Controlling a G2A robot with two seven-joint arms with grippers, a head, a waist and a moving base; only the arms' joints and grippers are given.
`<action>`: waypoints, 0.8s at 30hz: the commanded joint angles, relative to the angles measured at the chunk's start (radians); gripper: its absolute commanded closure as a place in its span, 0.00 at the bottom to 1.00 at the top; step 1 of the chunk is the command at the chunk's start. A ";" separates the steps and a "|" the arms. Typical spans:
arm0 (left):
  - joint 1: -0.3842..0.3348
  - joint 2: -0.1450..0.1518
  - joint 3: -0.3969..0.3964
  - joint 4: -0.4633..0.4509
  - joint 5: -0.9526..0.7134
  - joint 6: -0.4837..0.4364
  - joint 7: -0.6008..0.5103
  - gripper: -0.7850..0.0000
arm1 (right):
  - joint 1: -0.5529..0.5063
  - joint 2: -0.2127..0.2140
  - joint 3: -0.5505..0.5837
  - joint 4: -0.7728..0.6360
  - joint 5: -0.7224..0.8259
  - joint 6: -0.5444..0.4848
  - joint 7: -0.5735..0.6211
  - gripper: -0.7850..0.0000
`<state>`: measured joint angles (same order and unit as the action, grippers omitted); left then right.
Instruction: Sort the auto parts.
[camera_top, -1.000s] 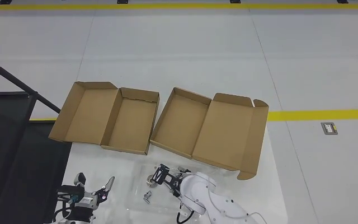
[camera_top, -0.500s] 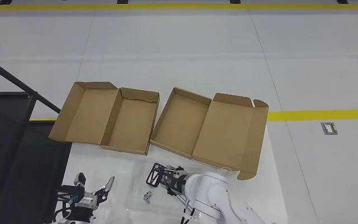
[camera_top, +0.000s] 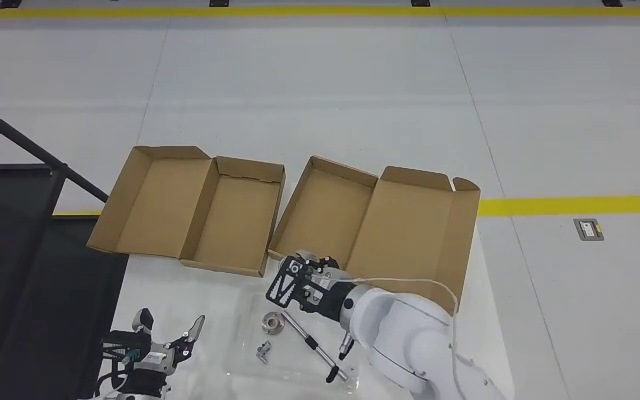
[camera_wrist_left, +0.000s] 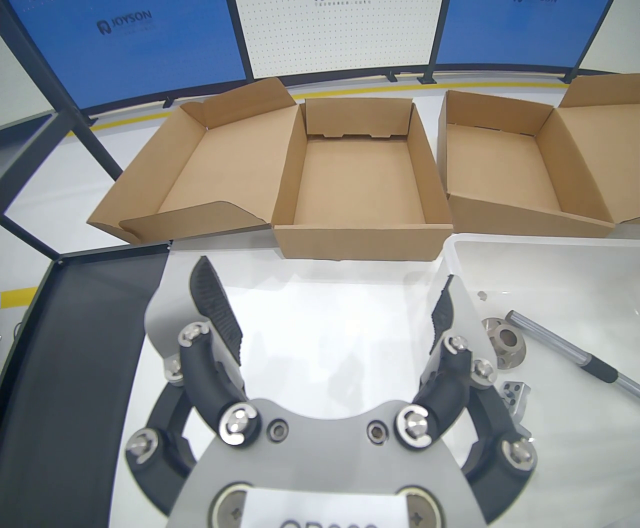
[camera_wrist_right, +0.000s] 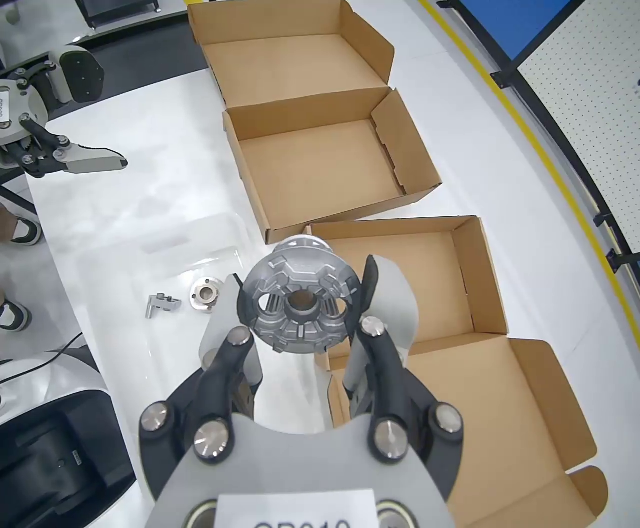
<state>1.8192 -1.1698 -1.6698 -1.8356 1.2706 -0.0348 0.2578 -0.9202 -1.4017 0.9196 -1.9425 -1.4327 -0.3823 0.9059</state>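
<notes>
- White table underneath, and just below the centre of the top view the right gripper (camera_top: 300, 280) is clamped on a grey hub (camera_wrist_right: 300, 300), fingers pressed to its rim on both sides.
- A second ago that gripper sat lower in the frame, down in the tray (camera_wrist_left: 525, 242). It has since risen and moved up the frame to the near wall of the right box (camera_top: 320, 215).
- To me that means the pick is done and the hub is on its way to a box. It hangs over the near corner, not yet over the floor of the box.
- Left behind in the tray, now uncovered: a flange (camera_top: 271, 322), a rod (camera_top: 310, 345) and a small bracket (camera_top: 263, 349), close together but apart.
- Both boxes look bare inside, including the left box (camera_top: 235, 215), so sorting has hardly started.
- At the lower left of the top view the left gripper (camera_wrist_left: 325, 285) has not moved: its jaws stand wide apart over the table beside the tray, holding nothing.
</notes>
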 joint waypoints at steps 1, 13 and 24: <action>0.000 0.000 0.000 0.000 0.000 0.000 0.000 0.00 | 0.000 0.000 0.000 0.000 0.000 0.000 0.000 1.00; 0.000 0.000 0.000 0.000 0.000 0.000 0.000 0.00 | 0.209 -0.062 -0.059 0.299 0.154 0.255 -0.002 1.00; 0.000 0.000 0.000 0.000 0.000 0.000 0.000 0.00 | 0.662 -0.296 -0.297 1.152 0.417 0.602 -0.101 1.00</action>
<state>1.8192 -1.1698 -1.6698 -1.8356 1.2706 -0.0348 0.2578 -0.2784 -1.6790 0.6279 -0.8900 -1.0553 0.2112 0.8272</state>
